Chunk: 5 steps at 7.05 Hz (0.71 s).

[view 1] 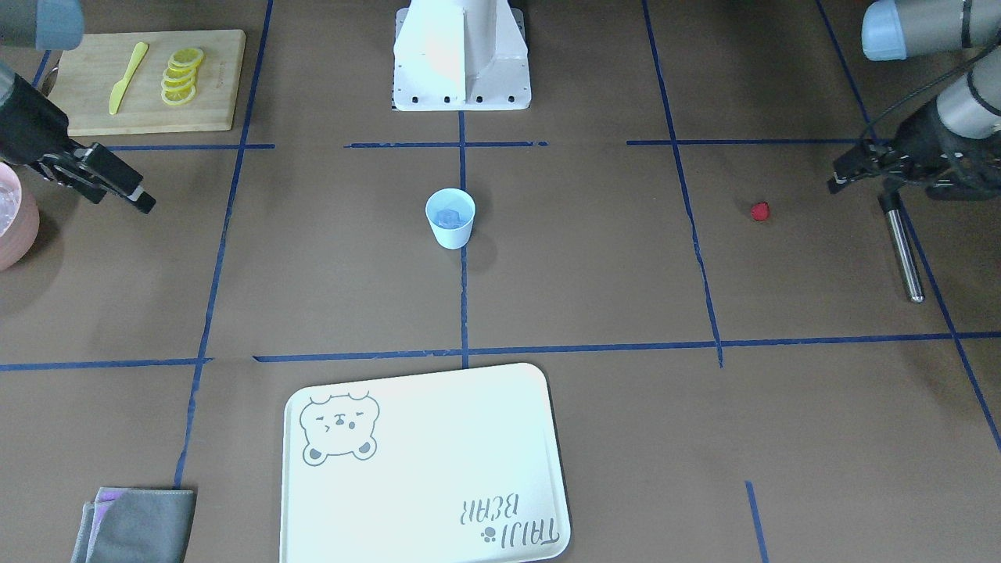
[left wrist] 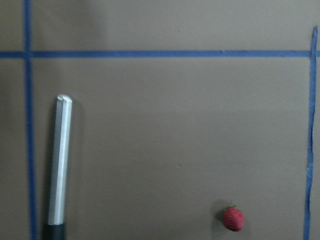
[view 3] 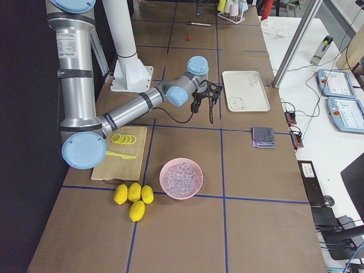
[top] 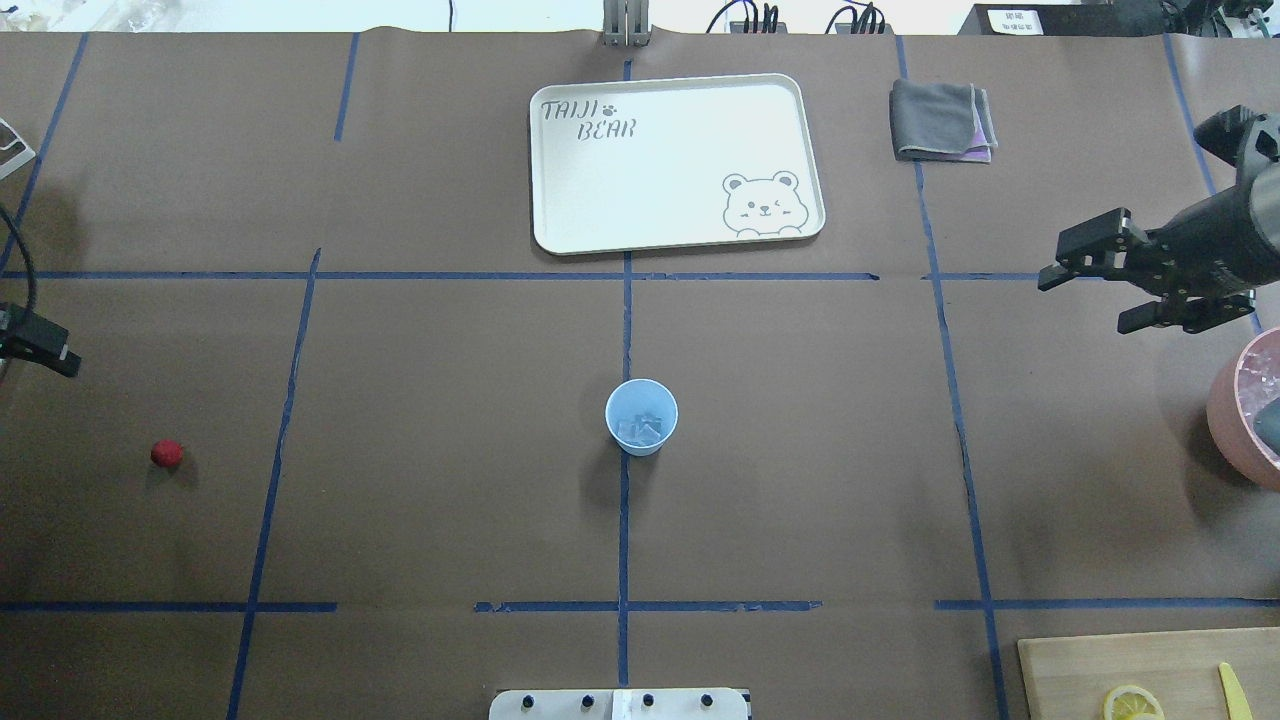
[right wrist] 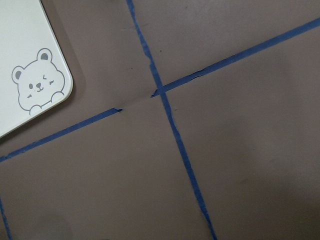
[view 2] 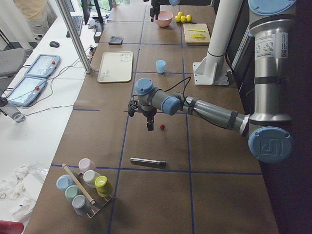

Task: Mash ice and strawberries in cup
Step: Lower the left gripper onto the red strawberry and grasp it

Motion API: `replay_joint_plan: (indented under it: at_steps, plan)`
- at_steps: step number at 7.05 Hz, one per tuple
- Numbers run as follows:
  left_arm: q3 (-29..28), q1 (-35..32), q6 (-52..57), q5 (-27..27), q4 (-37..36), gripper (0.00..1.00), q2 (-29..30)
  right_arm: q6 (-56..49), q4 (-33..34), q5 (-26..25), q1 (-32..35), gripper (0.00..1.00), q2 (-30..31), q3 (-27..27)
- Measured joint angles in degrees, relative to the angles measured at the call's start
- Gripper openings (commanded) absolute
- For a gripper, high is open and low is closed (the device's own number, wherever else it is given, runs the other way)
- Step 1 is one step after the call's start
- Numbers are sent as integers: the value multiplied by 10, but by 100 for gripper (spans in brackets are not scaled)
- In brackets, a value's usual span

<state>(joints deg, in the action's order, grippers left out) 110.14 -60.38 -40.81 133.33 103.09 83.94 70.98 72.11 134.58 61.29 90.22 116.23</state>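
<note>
The pale blue cup [view 1: 450, 219] stands upright at the table's middle, also in the overhead view [top: 641, 417]. Bluish-clear ice [top: 642, 428] lies inside it. The tiny red strawberry [view 1: 759, 211] lies on the bare table far to the robot's left, also seen overhead [top: 166, 453] and in the left wrist view [left wrist: 233, 219]. My left gripper [view 1: 848, 176] hovers near the strawberry, open and empty. My right gripper [top: 1085, 300] is open and empty, hovering far right beside the pink bowl [top: 1240, 410].
A metal muddler [view 1: 903, 250] lies on the table under my left arm. A bear tray [top: 675, 160] and a folded grey cloth [top: 940, 120] lie on the far side. A cutting board [view 1: 148, 78] holds lemon slices [view 1: 181, 76] and a yellow knife [view 1: 127, 77].
</note>
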Motion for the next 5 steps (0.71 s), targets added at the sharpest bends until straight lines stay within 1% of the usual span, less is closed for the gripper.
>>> replay_joint_plan:
  at_steps: [1, 2, 4, 5]
  plan:
    - [-4, 46, -54, -39, 64, 100, -17, -18, -1, 7, 11, 100, 11, 0]
    - [-11, 84, -93, -77, 103, 100, -27, -26, -1, 9, 15, 100, 16, -1]
    - [-24, 145, -148, -132, 128, 100, -23, -30, -1, 9, 16, 100, 20, -2]
    - [-31, 160, -156, -144, 131, 99, -19, -30, -1, 9, 17, 100, 20, -1]
